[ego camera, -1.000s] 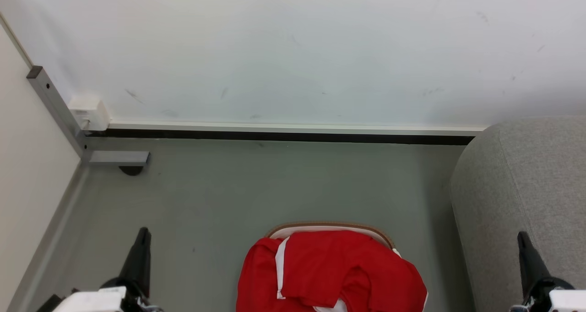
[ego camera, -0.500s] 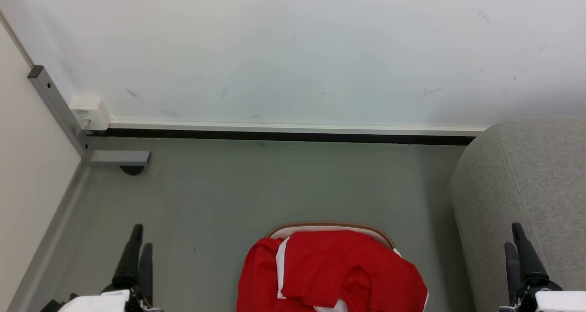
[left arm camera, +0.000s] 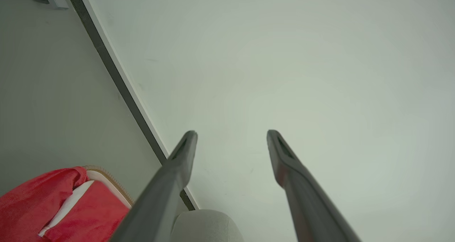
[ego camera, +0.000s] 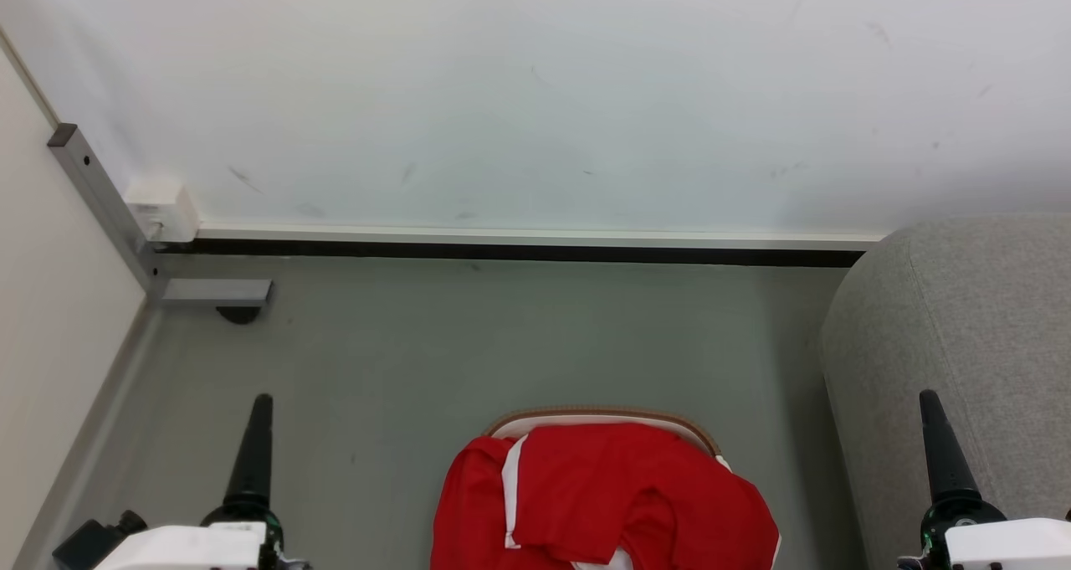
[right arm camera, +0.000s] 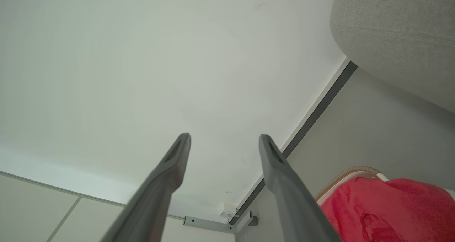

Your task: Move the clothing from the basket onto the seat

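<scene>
Nearest, the left gripper (left arm camera: 231, 133) and the right gripper (right arm camera: 224, 137) hang empty on either side of the basket, each with its two dark fingers spread wide, touching nothing. Between them the clothing (ego camera: 619, 495), bright red with white trim, lies heaped in the basket (ego camera: 602, 413), covering all but the far rim and spilling over the left rim. The basket stands on the grey floor (ego camera: 502, 336), near the seat (ego camera: 962, 336) at the floor's right edge. The fabric looks soft, light and limp. It would likely sag and trail when lifted, so a pinch on a raised fold atop the heap seems the best hold
</scene>
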Controlling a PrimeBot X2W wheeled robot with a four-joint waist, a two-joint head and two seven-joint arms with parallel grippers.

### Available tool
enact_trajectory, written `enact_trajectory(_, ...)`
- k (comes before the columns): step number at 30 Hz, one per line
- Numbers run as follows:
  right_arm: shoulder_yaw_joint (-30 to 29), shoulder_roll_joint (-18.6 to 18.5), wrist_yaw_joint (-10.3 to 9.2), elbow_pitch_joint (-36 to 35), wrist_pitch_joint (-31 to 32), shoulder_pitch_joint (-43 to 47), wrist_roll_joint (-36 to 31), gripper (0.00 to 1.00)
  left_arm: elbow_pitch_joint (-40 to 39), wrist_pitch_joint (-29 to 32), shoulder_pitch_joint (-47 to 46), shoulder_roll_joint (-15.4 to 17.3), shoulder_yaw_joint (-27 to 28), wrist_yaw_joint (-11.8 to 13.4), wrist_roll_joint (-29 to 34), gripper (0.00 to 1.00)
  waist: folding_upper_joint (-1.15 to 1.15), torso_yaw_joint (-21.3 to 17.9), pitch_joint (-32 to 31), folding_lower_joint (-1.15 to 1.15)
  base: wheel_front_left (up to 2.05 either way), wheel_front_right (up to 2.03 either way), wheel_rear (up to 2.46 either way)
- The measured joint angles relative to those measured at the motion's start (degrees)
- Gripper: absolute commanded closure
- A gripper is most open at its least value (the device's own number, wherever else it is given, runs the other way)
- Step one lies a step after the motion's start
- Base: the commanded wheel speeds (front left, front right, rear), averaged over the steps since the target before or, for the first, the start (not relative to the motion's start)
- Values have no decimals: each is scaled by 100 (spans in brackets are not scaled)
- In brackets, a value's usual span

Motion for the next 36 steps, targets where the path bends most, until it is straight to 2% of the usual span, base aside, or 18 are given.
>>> enact_trajectory(17,297,-92,0,103,-338,-2,-2191,0,-131,-353,88,4,-41,1,2324,0,0,-103,-56,0,0,0,0)
enact_trajectory(27,298,-76,0,255,-517,-7,-3255,0,-183,-511,154,9,-209,55,3607,0,0,-116,-94,0,0,0,0)
enact_trajectory(36,383,-65,0,285,-667,-12,-3894,0,-189,-666,192,15,-333,131,4268,0,0,-123,-132,0,0,0,0)
